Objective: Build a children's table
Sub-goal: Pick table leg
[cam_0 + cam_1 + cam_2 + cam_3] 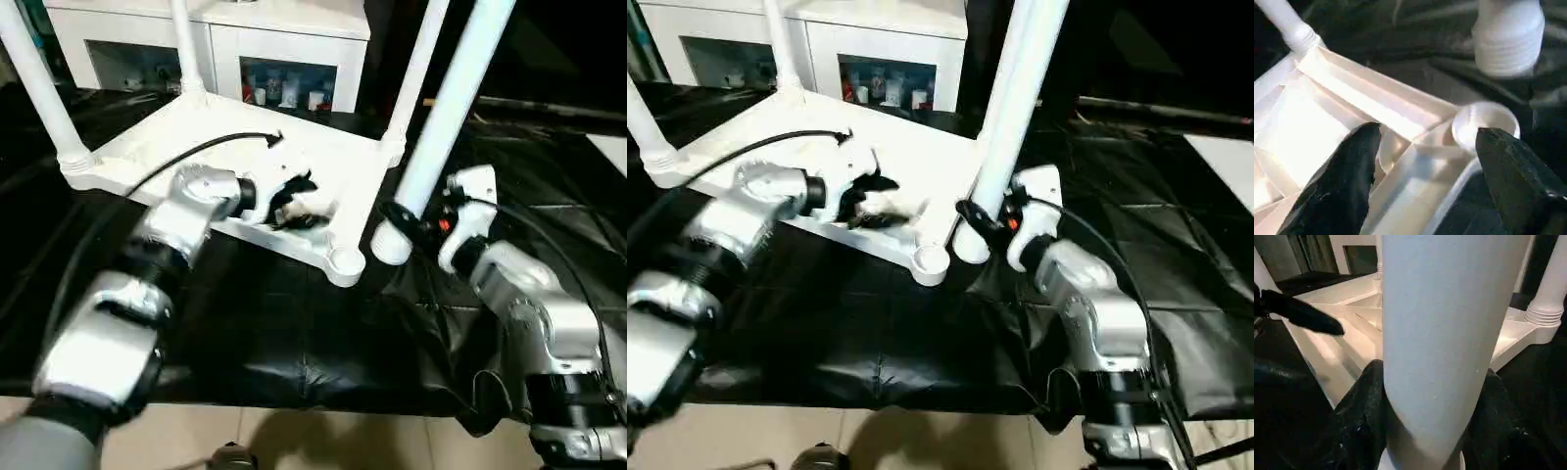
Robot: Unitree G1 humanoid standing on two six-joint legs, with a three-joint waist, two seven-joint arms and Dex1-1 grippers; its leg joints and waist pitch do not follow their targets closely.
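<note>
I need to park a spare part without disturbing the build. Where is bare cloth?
Bare black cloth lies along the near edge, bordered by the tabletop and the two forearms. It is crowded around the empty corner socket, where the held leg hangs.

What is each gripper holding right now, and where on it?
The right gripper clamps the fourth leg just above its threaded lower end. The left gripper holds nothing, open over the table top near the empty corner socket.
</note>
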